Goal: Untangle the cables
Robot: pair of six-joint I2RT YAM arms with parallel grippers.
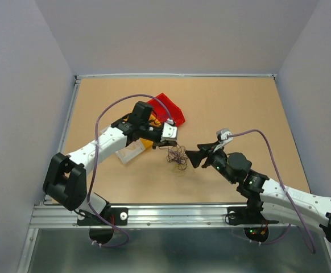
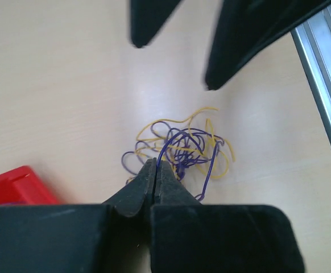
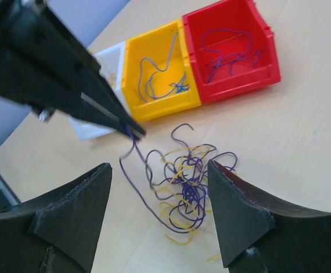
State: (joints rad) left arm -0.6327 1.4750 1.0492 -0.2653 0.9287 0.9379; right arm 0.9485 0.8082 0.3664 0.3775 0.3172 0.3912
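Pinching one purple strand at the near edge of the clump, the left gripper (image 3: 134, 132) had its two fingers pressed flat together. The strand ran from their tips down into the rest of the cables (image 3: 182, 185).

The cables lay as a loose tangle of thin purple and yellow wires on the bare wooden table (image 1: 239, 108). They sat roughly midway between the two arms and just in front of a row of small bins.

The right gripper (image 3: 158, 170) was spread wide and held nothing. In its own wrist view one dark finger stood on each side of the tangle. From above it pointed at the clump from the right, close beside it. Whether its fingers touched any wire could not be told.

Behind the tangle stood a red bin (image 3: 239, 85) and a yellow bin (image 3: 165, 105), side by side with their walls touching. A white bin (image 3: 110, 60) beyond the yellow one was partly hidden by the left arm. A purple wire lay curled in the red bin, and a paler bluish wire lay in the yellow one.
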